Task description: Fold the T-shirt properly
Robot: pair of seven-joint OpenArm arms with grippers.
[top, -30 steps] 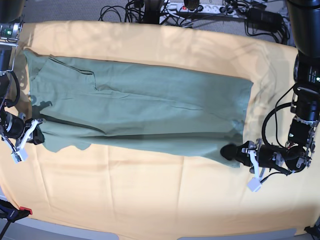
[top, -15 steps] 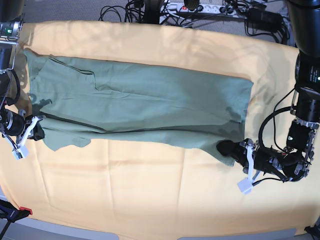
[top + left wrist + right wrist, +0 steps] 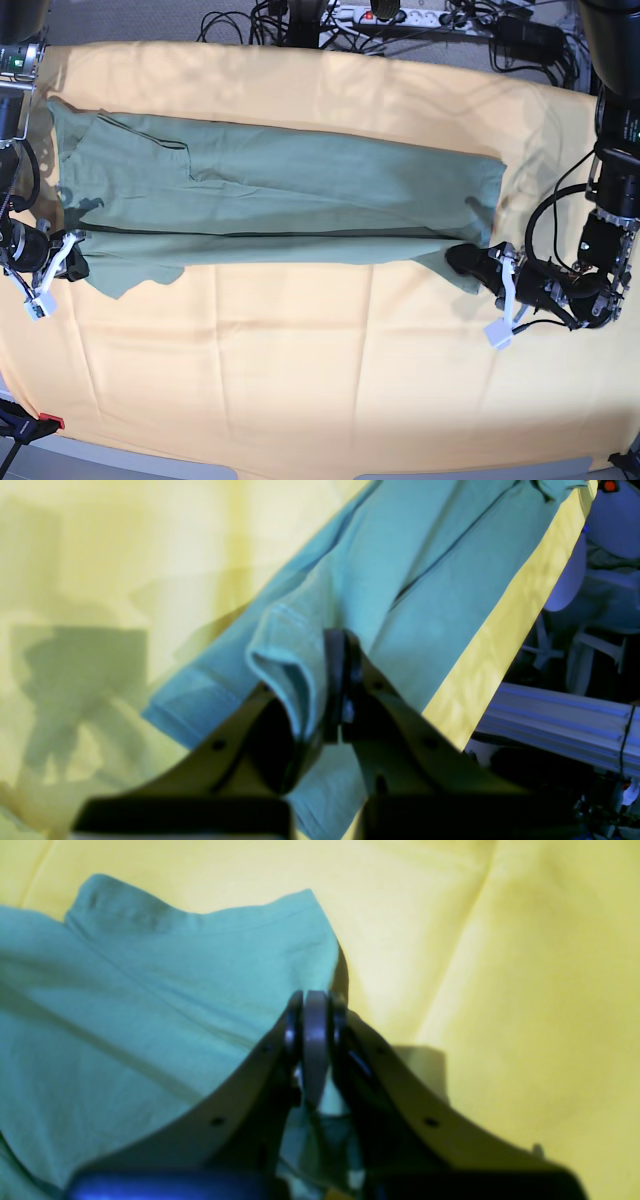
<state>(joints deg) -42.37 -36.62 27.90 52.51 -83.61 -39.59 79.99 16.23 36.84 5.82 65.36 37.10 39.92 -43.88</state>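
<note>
Desk under yellow-orange cloth [image 3: 300,380]. Both end effectors, left [image 3: 478,262] & right [image 3: 72,255], clamped on thin sage-green T-shirt [image 3: 280,190]; I've carried near edge toward the far edge, lengthwise fold narrowing.

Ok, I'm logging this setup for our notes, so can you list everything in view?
T-shirt: one, sage green, spread lengthwise on the cloth, near edge pinched at both ends.
Cloth: one, yellow-orange, covering the table under the T-shirt.
Cables: several, black, beyond the cloth's far edge.
Power strip: one, white, among the cables.
Clamp: one, black with a red tip, at the near left corner in the base view.
Left gripper: one, black, jaws shut on the T-shirt's hem corner.
Right gripper: one, black, jaws shut on the T-shirt's opposite end.
</note>
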